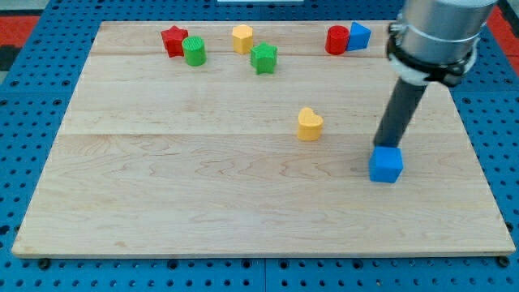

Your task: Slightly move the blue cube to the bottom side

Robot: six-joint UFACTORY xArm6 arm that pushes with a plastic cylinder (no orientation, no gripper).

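The blue cube point(386, 165) sits on the wooden board point(203, 195) at the view's right, a little below the middle. My tip point(383, 147) stands right at the cube's top edge, touching or almost touching it from the view's top side. The dark rod rises from there up to the arm's grey body point(434, 32) at the view's top right.
A yellow heart point(309, 124) lies left of the tip. Along the view's top edge are a red star point(173, 40), a green cylinder point(194, 51), a yellow hexagon-like block point(242, 38), a green star point(263, 58), a red cylinder point(337, 40) and a blue pointed block point(358, 36).
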